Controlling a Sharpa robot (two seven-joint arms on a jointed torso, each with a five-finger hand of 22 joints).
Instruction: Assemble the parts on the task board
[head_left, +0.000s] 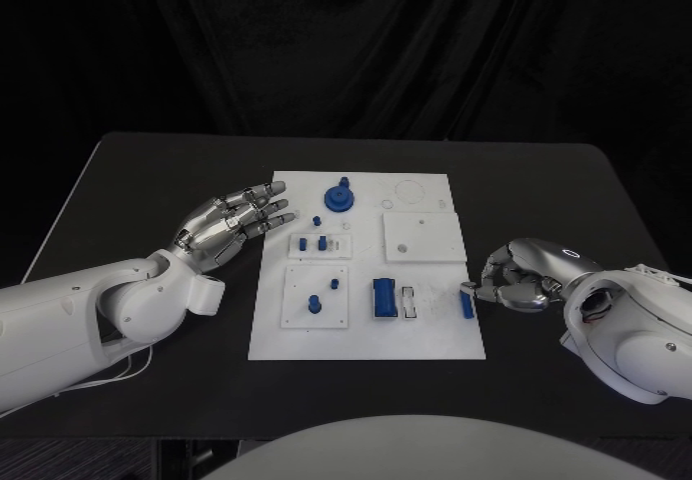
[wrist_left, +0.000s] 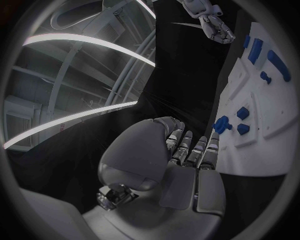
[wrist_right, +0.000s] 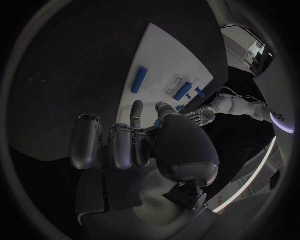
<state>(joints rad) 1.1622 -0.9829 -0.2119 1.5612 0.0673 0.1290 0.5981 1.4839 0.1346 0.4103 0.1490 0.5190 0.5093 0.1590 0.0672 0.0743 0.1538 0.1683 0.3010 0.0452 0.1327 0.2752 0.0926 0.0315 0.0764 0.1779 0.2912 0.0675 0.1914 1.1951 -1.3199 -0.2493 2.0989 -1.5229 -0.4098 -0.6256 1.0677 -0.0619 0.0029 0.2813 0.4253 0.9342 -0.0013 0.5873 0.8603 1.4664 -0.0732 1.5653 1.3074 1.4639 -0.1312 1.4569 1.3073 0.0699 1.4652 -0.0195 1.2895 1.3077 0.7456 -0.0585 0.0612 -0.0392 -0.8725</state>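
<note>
The left hand (head_left: 231, 225) hovers over the black table (head_left: 144, 180) just beside the left edge of the white board (head_left: 368, 340), its fingers spread wide and straight with nothing in them — the fingertips reach toward the board's upper left part. On the board, going from its left side, a small blue peg (head_left: 315, 303) stands on the raised square plate near the lower left corner, and a little blue knob (head_left: 335, 284) sits close by at that plate's upper edge. Above them two short blue pieces (head_left: 312, 243) lie side by side on a smaller plate, and a round blue gear (head_left: 340, 196) stands near the board's top edge. Toward the lower middle a blue block (head_left: 385, 298) lies lengthwise, with a pale grey piece (head_left: 410, 301) just beside it. A slim blue bar (head_left: 466, 304) lies along the right edge. The right hand (head_left: 519, 280) hovers well above that right edge, fingers curled in narrow, the tips well above the bar, not touching it.
</note>
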